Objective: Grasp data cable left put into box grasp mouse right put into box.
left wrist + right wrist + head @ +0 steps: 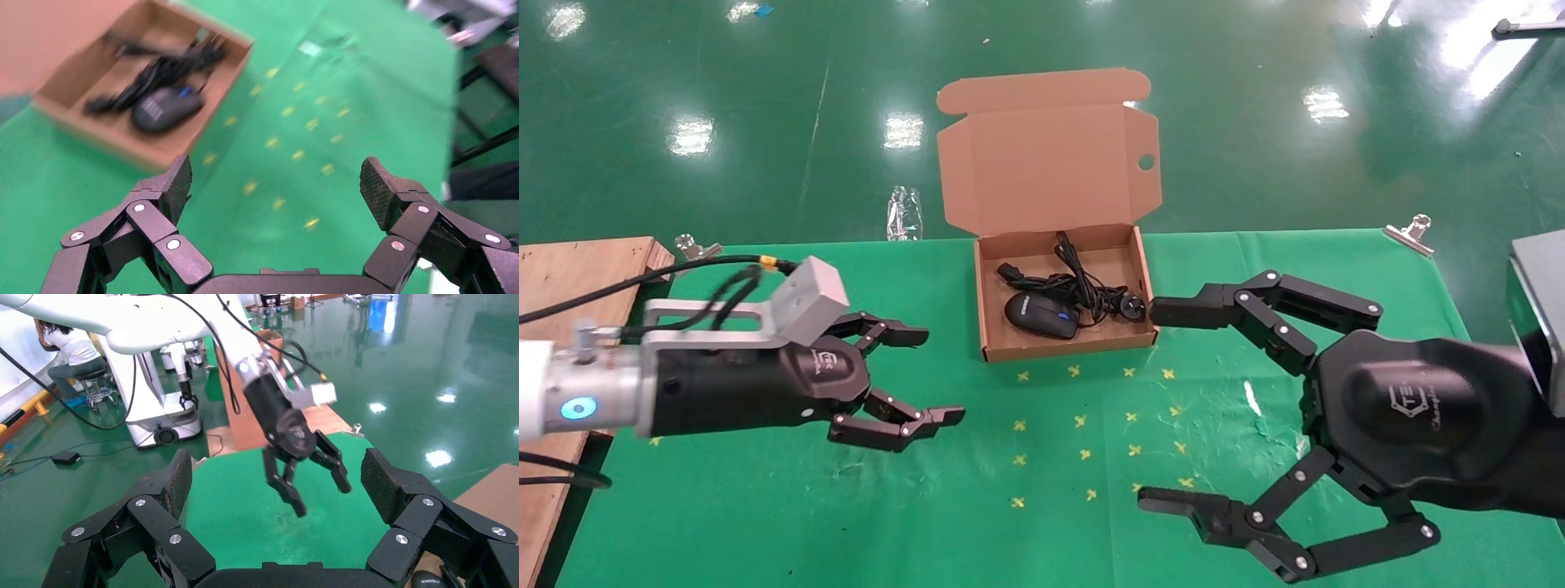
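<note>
The brown cardboard box [986, 327] stands open at the back middle of the green mat, its lid [1042, 163] raised. Inside lie the coiled black data cable [1075, 290] and the black mouse [1040, 316] with its blue wheel; both also show in the left wrist view, the mouse [165, 108] in front of the cable [160, 68]. My left gripper [934, 376] is open and empty, left of the box and above the mat. My right gripper [1164, 404] is open and empty, right of the box's front corner. The right wrist view shows the left gripper [318, 493] facing it.
A wooden board [576, 269] lies at the mat's left edge. Metal clips [1411, 231] hold the mat at the back corners. Yellow cross marks [1083, 420] dot the mat in front of the box. A grey block [1536, 294] sits at the far right.
</note>
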`<state>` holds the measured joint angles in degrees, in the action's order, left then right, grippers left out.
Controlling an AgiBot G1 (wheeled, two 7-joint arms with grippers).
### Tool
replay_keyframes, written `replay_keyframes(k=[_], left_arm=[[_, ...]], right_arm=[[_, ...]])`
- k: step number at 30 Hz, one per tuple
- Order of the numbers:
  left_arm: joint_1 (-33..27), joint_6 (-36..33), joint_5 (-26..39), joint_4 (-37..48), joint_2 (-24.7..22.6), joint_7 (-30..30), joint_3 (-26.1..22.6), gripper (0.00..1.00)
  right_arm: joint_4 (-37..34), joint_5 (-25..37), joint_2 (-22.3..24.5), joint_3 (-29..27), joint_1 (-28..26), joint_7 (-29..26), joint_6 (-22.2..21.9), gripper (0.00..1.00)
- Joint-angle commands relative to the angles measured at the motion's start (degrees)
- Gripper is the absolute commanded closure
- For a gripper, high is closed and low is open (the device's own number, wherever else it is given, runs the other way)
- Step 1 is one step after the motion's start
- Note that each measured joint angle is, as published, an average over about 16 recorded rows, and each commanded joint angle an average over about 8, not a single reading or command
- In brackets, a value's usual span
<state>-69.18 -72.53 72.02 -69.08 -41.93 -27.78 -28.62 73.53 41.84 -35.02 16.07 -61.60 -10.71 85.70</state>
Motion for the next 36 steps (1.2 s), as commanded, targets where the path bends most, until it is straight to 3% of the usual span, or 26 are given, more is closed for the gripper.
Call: replay_keyframes(k=[1,19,36], left_arm=[[0.9,-1.5,-3.5,-0.5,0.8,2.0,1.5,0.00],[8.0,-13.9,-32.1,-4.8,7.3,17.7,13.4,0.00],[8.0,-13.7,-31.5,-4.7,7.2,17.4,13.1,0.00]], right_arm=[[0.0,0.0,0.0,0.0,0.0,0.0,0.0,0.00],[0.1,-0.2,0.1,0.0,0.0,0.0,0.0,0.00],[0.0,-0.1,0.1,0.1,0.0,0.0,0.0,0.00]])
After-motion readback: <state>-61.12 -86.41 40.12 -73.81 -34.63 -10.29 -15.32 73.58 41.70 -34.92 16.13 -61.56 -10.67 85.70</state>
